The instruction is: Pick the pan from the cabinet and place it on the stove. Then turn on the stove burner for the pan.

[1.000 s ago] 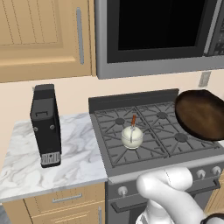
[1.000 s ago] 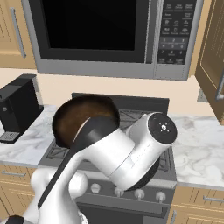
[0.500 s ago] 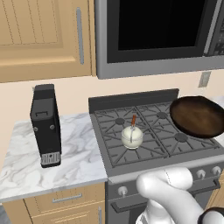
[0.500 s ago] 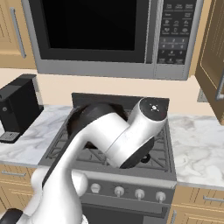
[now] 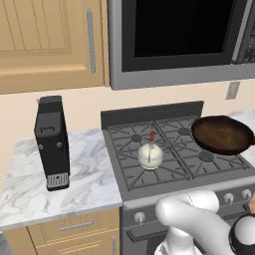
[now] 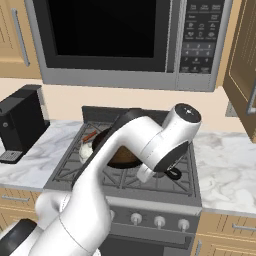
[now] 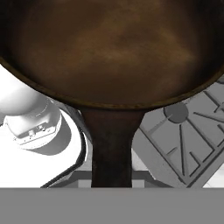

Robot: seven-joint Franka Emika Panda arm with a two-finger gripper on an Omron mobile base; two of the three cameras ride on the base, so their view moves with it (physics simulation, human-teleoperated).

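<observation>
One pan [image 5: 221,134], one stove [image 5: 164,162], one white cup [image 5: 150,156], one microwave [image 6: 125,42], one black coffee machine [image 5: 52,143], and several cabinet handles [image 5: 91,34].

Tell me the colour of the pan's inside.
Dark brown, mottled with lighter brown patches, on the pan; the hand view shows it best.

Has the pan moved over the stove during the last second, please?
Yes. In the left base view the pan has levelled out from a steep tilt and come down toward the stove's right-hand grates, while the white cup stays put.
</observation>
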